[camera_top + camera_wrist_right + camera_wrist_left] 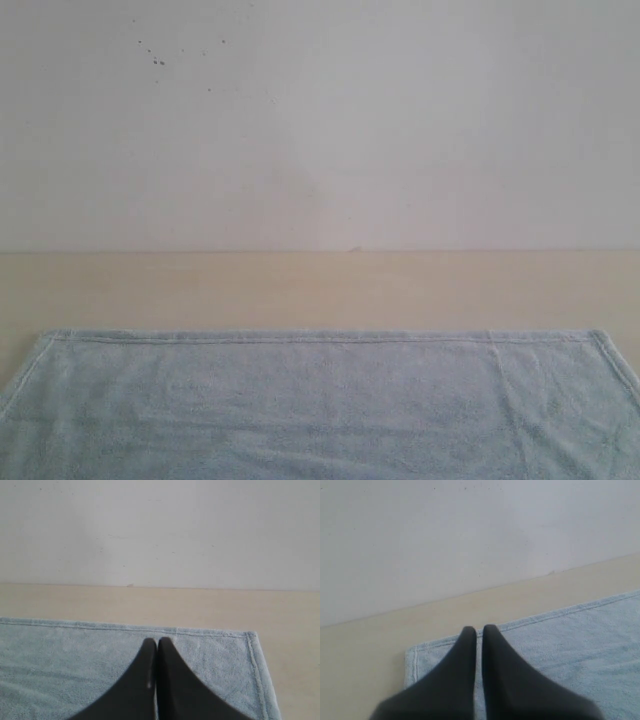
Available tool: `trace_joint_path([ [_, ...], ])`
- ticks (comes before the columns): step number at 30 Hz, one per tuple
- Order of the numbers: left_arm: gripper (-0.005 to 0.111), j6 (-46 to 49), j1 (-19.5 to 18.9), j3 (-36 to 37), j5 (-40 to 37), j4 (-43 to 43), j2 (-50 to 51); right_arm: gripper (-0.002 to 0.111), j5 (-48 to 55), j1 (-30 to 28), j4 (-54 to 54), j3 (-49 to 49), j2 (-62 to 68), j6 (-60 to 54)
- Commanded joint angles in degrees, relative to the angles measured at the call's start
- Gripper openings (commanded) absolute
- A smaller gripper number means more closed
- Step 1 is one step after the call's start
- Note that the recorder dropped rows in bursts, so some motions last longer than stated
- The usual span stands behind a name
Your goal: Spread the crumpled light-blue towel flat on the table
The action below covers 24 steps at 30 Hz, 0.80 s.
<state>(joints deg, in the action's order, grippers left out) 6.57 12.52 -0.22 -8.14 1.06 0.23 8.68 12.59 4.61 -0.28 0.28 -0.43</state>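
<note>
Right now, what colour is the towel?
The towel is pale light blue, shown best in the exterior view.

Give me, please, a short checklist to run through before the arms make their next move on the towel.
1. Far hem of the towel lies straight on the table: ok.
2. Both far corners lie flat, not folded over: ok, by the two wrist views.
3. Left gripper shut with no cloth between its fingertips: ok.
4. Right gripper shut with no cloth between its fingertips: ok.
5. Near edge and near corners spread flat: cannot tell, they are out of every view.
6. Fingertips lifted clear of the towel: cannot tell from these angles.
</note>
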Motion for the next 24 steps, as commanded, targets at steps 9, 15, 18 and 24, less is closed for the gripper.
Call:
trace_joint_path([
  [9, 0.004, -5.0, 0.22, 0.22, 0.88, 0.0, -0.23, 0.0, -0.32, -0.02, -0.49, 0.28, -0.28, 0.11],
  [15, 0.004, -5.0, 0.22, 0.22, 0.88, 0.0, -0.23, 0.0, -0.32, -0.02, -0.49, 0.28, -0.28, 0.11],
  [18, 0.004, -5.0, 0.22, 0.22, 0.88, 0.0, -0.23, 0.0, -0.32, -0.02, -0.49, 0.28, -0.28, 0.11],
  [24, 0.004, -4.84, 0.22, 0.22, 0.88, 0.0, -0.23, 0.0, -0.32, -0.02, -0.49, 0.28, -0.28, 0.11],
])
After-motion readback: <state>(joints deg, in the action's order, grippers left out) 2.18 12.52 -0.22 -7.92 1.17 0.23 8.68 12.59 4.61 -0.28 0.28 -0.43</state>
